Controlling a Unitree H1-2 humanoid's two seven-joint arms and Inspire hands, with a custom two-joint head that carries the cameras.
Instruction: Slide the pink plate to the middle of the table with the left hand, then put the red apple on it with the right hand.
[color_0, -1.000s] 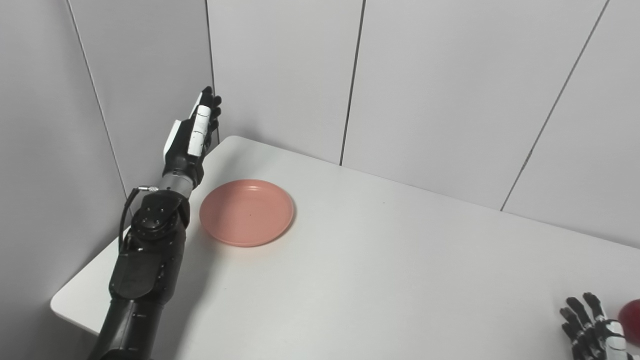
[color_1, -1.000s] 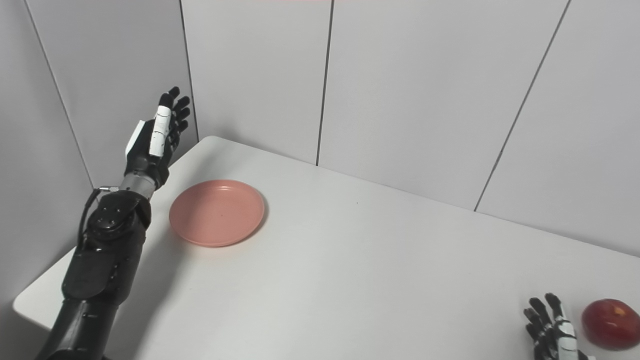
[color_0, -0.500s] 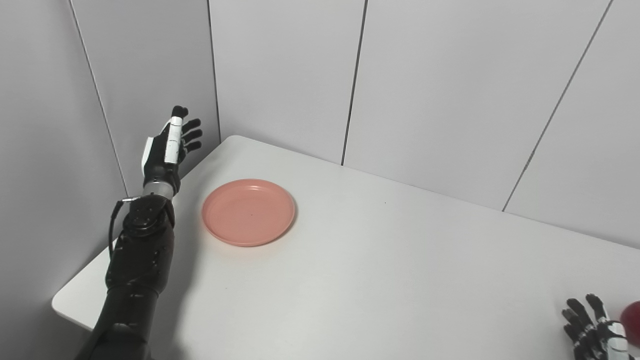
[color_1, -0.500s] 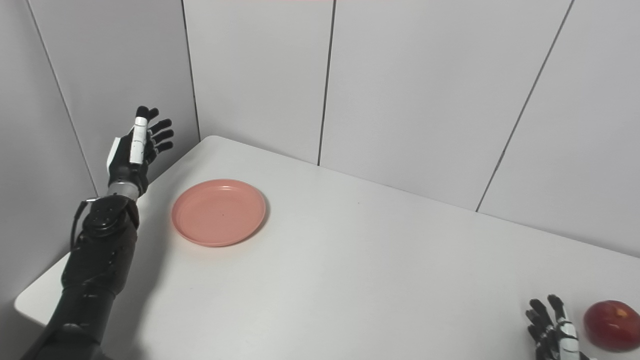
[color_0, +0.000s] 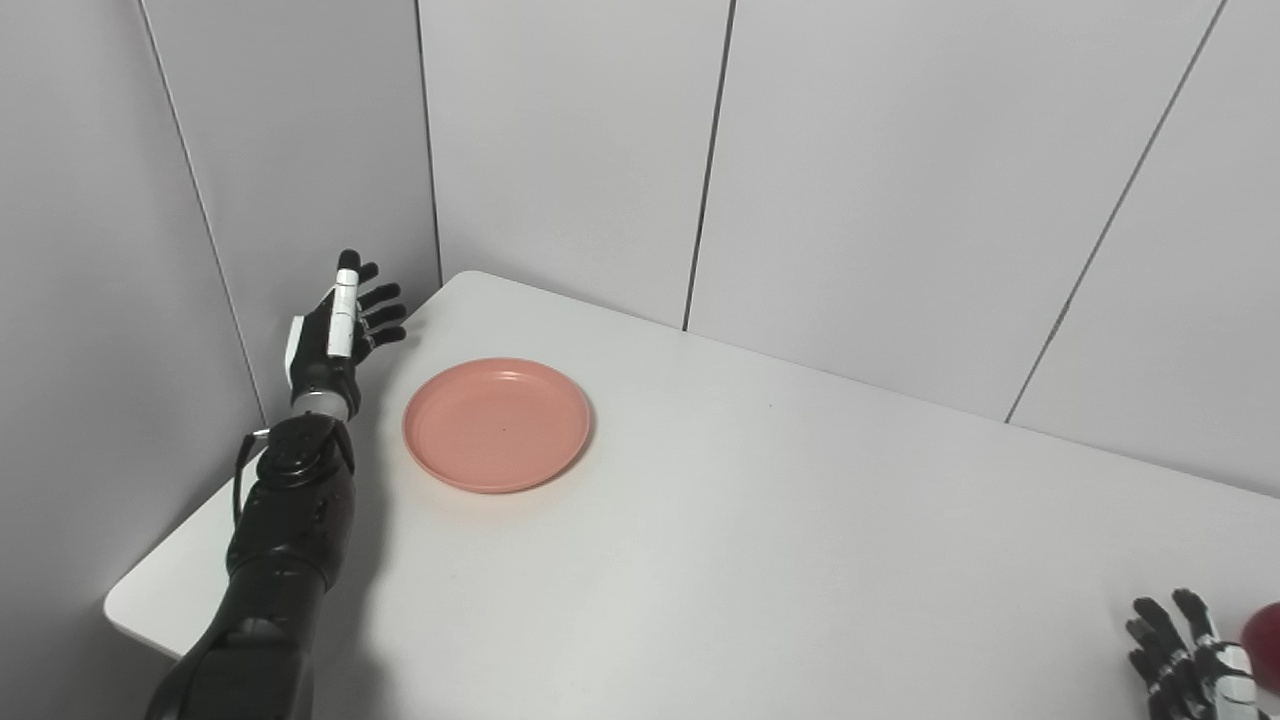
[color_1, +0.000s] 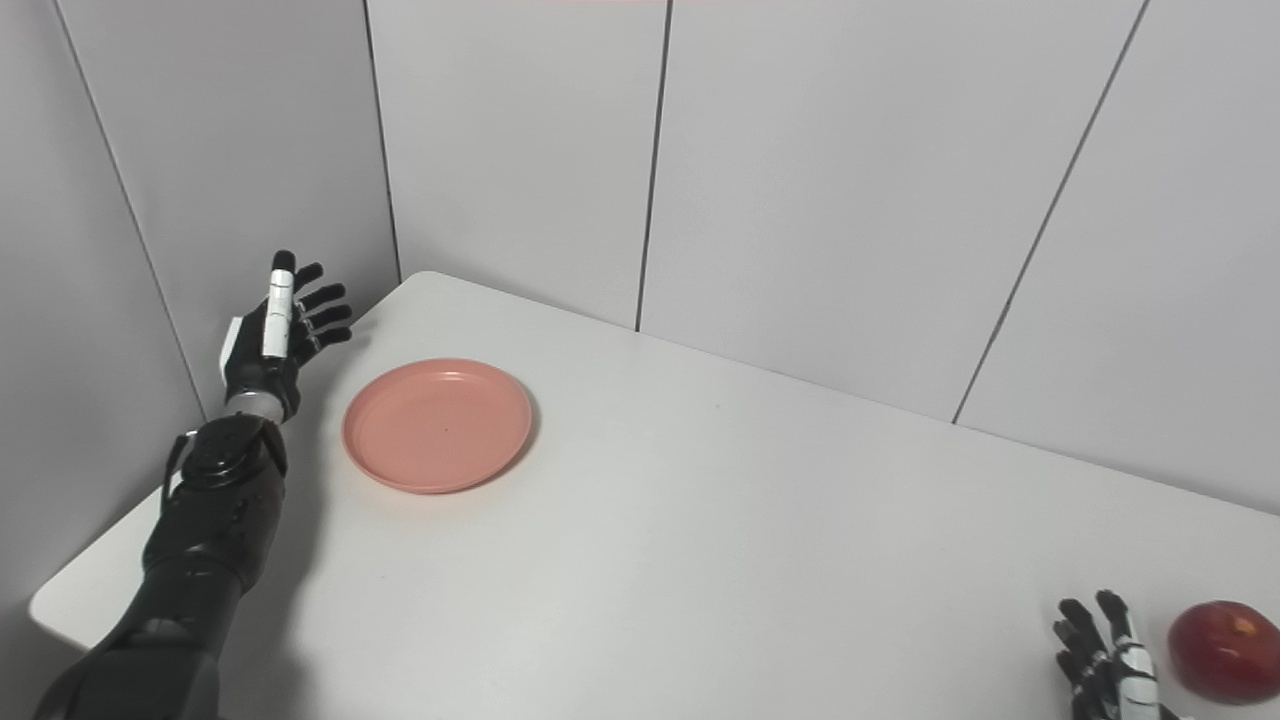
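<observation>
A round pink plate (color_0: 497, 425) lies flat on the white table (color_0: 760, 560), toward its far left part. My left hand (color_0: 340, 328) hovers open at the table's left edge, a short way left of the plate and apart from it, fingers spread and pointing up and to the right. Only the spread fingers of my right hand (color_1: 1105, 655) show at the bottom right corner; it is open and holds nothing. The red apple (color_1: 1222, 650) rests on the table just right of that hand, not touching it.
Grey panelled walls (color_0: 850, 170) close in the table at the back and on the left, near my left hand. The table's rounded front-left corner (color_0: 125, 615) lies beside my left forearm.
My left hand has dropped from high by the wall corner down toward the table's left edge, and its fingers have spread. Plate, apple and right hand have stayed put.
</observation>
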